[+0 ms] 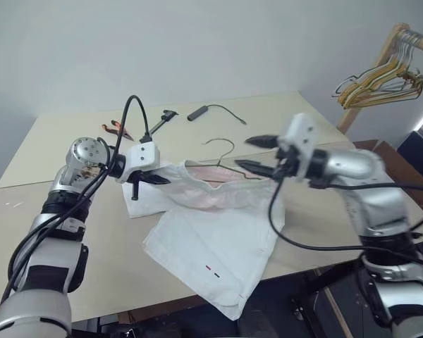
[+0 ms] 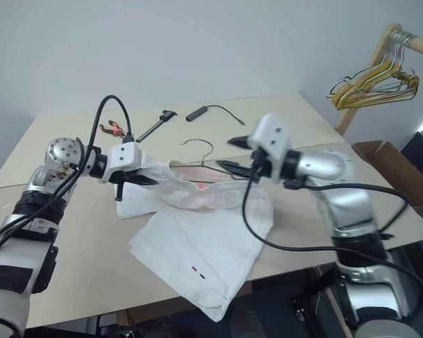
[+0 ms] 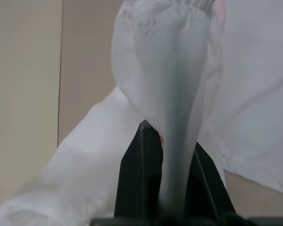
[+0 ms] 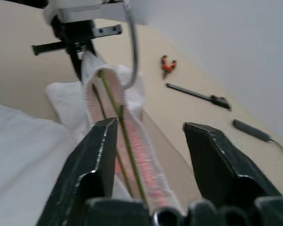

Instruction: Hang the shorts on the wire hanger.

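Observation:
The white shorts lie on the table, their lower hem hanging over the front edge. The gathered waistband, pinkish inside, is raised off the table. My left gripper is shut on its left end; the cloth runs up between the black fingers. The wire hanger runs along inside the waistband, and its hook sticks out behind. My right gripper hovers at the waistband's right end, open. In the right wrist view the band and wire pass between its fingers, close to one, with a wide gap to the other.
Behind the shorts on the beige table lie orange-handled pliers, a black bar tool and a black handle with a cable. A bunch of yellow and white hangers hangs on a wooden rail at the far right. A cardboard box stands beyond the table's right edge.

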`<action>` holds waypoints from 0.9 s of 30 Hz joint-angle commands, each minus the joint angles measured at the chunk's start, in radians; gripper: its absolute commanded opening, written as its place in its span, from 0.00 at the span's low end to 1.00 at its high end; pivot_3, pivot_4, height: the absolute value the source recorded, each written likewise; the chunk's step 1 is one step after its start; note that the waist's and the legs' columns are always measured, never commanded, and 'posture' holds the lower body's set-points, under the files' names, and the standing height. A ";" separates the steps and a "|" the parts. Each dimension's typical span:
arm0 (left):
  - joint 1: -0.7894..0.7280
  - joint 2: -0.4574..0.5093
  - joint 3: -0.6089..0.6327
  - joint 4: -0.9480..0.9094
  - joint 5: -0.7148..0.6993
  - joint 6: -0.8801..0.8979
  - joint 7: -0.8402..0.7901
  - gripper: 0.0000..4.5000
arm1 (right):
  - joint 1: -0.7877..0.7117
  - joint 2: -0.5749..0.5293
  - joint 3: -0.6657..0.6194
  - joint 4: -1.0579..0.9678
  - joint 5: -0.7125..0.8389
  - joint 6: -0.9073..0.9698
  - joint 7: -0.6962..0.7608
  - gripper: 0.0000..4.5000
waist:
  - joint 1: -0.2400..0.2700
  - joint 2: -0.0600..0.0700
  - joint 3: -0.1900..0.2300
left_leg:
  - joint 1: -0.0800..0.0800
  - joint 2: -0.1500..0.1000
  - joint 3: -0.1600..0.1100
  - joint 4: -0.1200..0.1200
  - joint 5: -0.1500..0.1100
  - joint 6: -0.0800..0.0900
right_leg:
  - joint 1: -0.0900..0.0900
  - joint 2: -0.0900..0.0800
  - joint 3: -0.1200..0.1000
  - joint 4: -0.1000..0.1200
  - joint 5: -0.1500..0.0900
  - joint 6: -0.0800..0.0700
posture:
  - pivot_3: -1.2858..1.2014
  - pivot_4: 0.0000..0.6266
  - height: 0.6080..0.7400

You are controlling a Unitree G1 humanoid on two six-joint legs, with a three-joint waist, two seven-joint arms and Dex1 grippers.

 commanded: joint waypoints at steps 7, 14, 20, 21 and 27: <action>-0.025 0.033 0.018 -0.024 -0.009 -0.010 -0.017 0.00 | -0.071 0.100 -0.012 0.073 0.000 -0.050 -0.005 0.01 | 0.004 0.000 0.000 | -0.002 0.000 -0.001 0.000 0.000 -0.001 | -0.002 0.000 -0.001 0.001 0.000 0.000 | 0.48 0.02 1.00; -0.027 0.031 0.020 -0.018 -0.014 -0.023 -0.017 0.00 | -0.079 0.110 -0.010 0.082 -0.016 -0.074 0.005 0.01 | 0.001 0.000 0.000 | -0.001 0.000 -0.001 0.000 0.001 -0.001 | -0.002 0.000 0.000 0.002 0.000 0.000 | 0.48 0.02 1.00; -0.024 0.026 0.044 -0.021 -0.055 -0.024 -0.038 0.13 | -0.079 0.118 -0.008 0.094 -0.022 -0.085 0.007 0.00 | 0.001 0.000 0.000 | -0.002 0.000 -0.001 0.000 0.001 -0.001 | -0.003 0.000 0.000 0.002 0.000 0.000 | 0.48 0.02 1.00; -0.026 0.026 0.049 -0.028 -0.068 -0.005 -0.049 0.18 | -0.078 0.116 -0.007 0.093 -0.022 -0.086 0.013 0.00 | 0.001 0.000 0.000 | -0.002 0.000 -0.001 0.000 0.001 -0.001 | -0.003 0.000 0.000 0.002 0.000 0.000 | 0.48 0.02 1.00; -0.032 0.065 0.062 -0.010 -0.069 -0.032 -0.067 0.60 | -0.071 0.109 -0.006 0.092 -0.022 -0.095 0.037 0.00 | 0.000 0.000 0.000 | -0.002 0.000 -0.001 0.000 0.001 -0.001 | -0.003 0.000 0.000 0.002 0.000 0.000 | 0.48 0.02 1.00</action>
